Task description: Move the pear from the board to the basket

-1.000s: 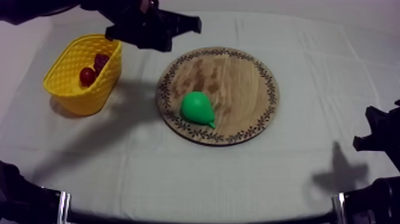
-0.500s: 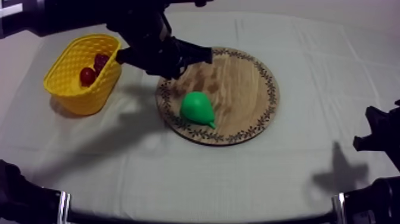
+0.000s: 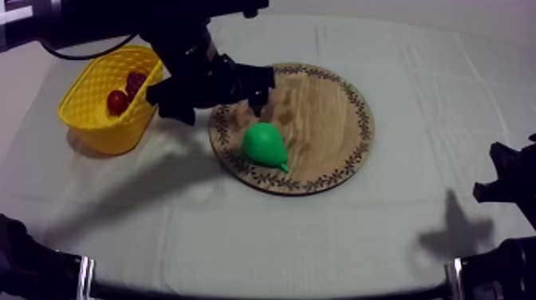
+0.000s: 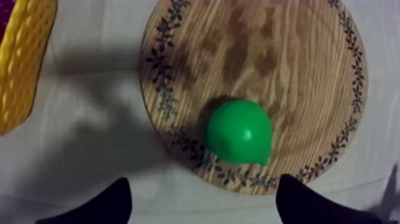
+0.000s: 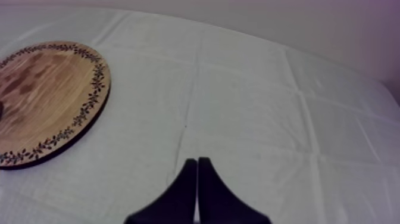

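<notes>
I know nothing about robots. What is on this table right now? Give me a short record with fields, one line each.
pear: lying on the wooden board, near its rim, not held
yellow basket: beside the board, holds a small red fruit and a darker one
left end effector: open, over the board by the pear
right end effector: shut on nothing, over the cloth
stage: pear not yet grasped

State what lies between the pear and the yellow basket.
Left wrist view: from the pear, the patterned rim of the wooden board, then bare shadowed cloth up to the yellow basket.
</notes>
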Action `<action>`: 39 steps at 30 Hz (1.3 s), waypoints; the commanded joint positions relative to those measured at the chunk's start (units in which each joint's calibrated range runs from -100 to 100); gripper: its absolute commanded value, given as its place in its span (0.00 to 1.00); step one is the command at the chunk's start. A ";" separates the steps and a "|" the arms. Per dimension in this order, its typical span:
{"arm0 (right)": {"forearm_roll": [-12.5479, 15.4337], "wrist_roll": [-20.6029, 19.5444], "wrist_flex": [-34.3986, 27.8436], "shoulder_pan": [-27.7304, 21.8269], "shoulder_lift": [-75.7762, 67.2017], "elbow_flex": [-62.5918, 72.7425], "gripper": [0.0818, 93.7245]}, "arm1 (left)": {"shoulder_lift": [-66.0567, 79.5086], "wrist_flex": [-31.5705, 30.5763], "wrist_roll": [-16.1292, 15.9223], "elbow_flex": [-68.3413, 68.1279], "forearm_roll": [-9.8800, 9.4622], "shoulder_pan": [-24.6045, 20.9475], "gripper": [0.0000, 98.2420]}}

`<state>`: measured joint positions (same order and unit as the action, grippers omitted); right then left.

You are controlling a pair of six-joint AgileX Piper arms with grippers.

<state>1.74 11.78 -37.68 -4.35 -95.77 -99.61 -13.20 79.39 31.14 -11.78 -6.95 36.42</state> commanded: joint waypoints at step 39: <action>-0.01 0.01 -0.06 -0.01 0.01 -0.05 0.00 | -23.56 -7.63 0.85 11.25 5.72 1.05 0.92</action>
<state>1.74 11.78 -37.86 -4.35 -95.77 -99.61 -35.97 71.32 32.01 -1.43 -1.26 37.49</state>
